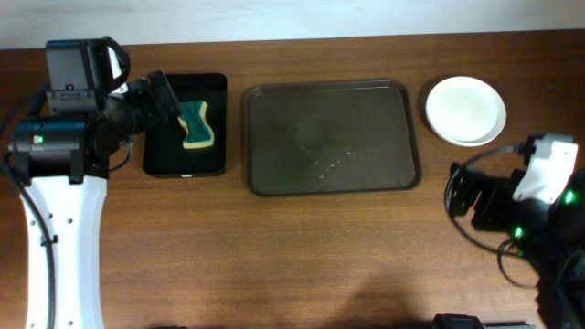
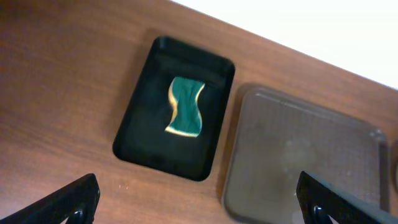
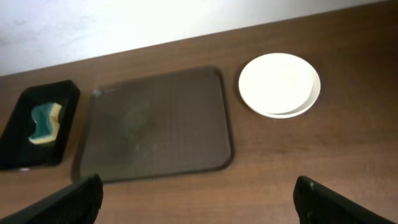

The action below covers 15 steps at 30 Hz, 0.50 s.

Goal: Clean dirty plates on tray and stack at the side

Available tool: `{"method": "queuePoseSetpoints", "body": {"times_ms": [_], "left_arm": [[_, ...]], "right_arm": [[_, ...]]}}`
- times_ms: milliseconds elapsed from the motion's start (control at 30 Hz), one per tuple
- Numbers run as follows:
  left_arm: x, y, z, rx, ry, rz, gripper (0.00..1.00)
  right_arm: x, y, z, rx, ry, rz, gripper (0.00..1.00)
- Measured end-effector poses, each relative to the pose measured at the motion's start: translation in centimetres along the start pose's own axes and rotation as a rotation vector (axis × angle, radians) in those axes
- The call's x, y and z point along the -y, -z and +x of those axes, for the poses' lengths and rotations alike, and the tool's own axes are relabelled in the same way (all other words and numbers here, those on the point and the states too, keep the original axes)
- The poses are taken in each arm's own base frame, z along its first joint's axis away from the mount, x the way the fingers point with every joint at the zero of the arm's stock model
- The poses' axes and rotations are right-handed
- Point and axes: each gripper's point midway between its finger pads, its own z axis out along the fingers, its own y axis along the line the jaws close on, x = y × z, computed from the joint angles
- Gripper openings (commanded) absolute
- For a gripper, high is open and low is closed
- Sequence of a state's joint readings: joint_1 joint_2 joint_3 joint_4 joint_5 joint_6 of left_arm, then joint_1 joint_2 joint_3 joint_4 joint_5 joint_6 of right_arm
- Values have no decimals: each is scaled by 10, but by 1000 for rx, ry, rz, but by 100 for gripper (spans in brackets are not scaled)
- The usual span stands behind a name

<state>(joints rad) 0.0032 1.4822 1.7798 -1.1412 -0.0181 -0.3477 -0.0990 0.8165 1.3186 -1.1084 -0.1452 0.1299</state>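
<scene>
watching the feeds from my desk here. the plates [image 1: 465, 110] are sitting in a small pile on the bare table [image 1: 274, 256], just off the right end of the brown tray [image 1: 274, 137], near the far right corner and not touching it. in the right wrist view i'm seeing a second rim peeking out under the top plate, so it's more than one, but i can't count them from any angle. the top one is looking clean and white to me. the brown tray is lying flat in the middle of the table and its floor is showing a few pale specks near the centre.

left of it, just beside but apart, a smaller black tray [image 1: 206, 160] is holding a green and yellow sponge [image 1: 196, 125], which is lying flat roughly in the middle.

the left gripper [image 2: 196, 208] is hanging over the left edge of the black tray with its jaws spread wide, gripping nothing. its two fingers [image 2: 74, 199] are only poking into the bottom corners of the left wrist view, and the sponge is sitting well clear of them. from overhead, the left arm [image 1: 64, 137] is reaching in from the left side.

the right gripper [image 3: 202, 208] is also gaping wide with nothing between the jaws, hovering over bare table on the near side of the brown tray and plates, well apart from both. the right arm [image 1: 539, 183] is sitting tucked at the near right corner.
</scene>
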Motion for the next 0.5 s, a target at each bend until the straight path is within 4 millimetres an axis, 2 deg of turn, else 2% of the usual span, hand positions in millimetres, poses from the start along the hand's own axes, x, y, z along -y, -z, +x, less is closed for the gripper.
{"method": "queuePoseSetpoints", "body": {"times_ms": [100,233,500], "left_arm": [[-1,-8,3,-22,-1,-8,99],[-1,-10,4,-29,-1,-11,99],[-1,-10,4,-29,-1,-10,100]], "right_arm": [[5,-10,31,-66,-7,5,98],[10,-22,57,-169,-22,18,98],[14,-36,63,-238,-32,35,98]]}}
